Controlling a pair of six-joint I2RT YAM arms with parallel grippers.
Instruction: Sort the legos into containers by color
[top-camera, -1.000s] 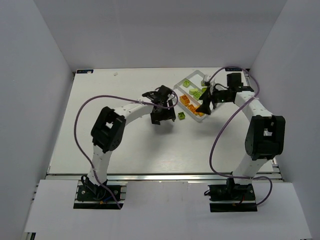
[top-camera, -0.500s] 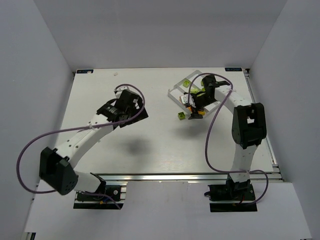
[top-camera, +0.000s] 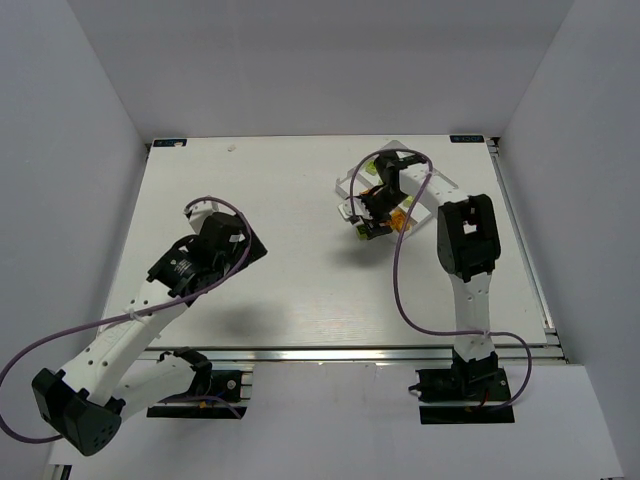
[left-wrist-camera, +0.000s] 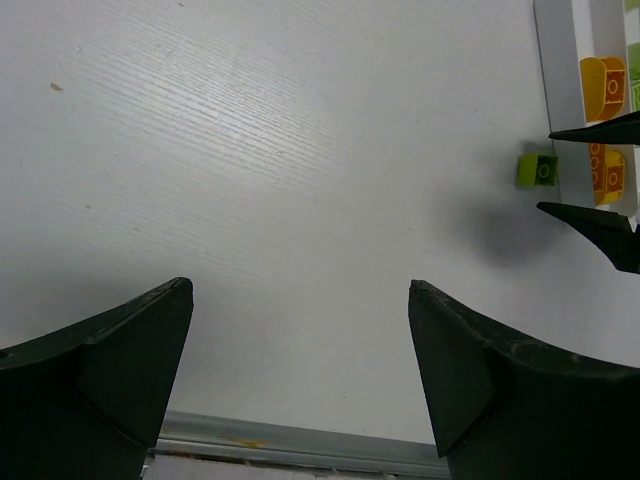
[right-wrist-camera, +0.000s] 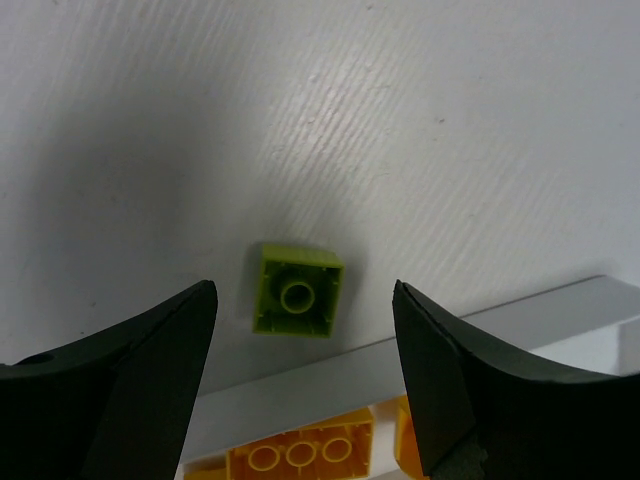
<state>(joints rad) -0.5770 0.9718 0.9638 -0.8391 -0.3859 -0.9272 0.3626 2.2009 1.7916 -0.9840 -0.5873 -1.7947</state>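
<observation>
One lime green lego (right-wrist-camera: 298, 291) lies studs-down on the table just outside the white tray (right-wrist-camera: 440, 330). My right gripper (right-wrist-camera: 304, 288) hangs over it, open, with a finger on either side and neither touching. The tray's nearest compartment holds orange legos (right-wrist-camera: 300, 455). In the top view the right gripper (top-camera: 366, 228) covers this lego at the tray's (top-camera: 345, 186) near-left corner. My left gripper (left-wrist-camera: 300, 287) is open and holds nothing, far to the left (top-camera: 248, 250); from there I see the green lego (left-wrist-camera: 538, 170) and two orange legos (left-wrist-camera: 605, 85) in the tray.
The right arm and its purple cable (top-camera: 398, 270) lie across most of the tray. The table's metal front rail (left-wrist-camera: 300, 445) runs just below the left fingers. White walls enclose the table on three sides.
The left arm has pulled back from beside the tray toward the near left. The right gripper has moved from above the tray to above the green lego on the table.
</observation>
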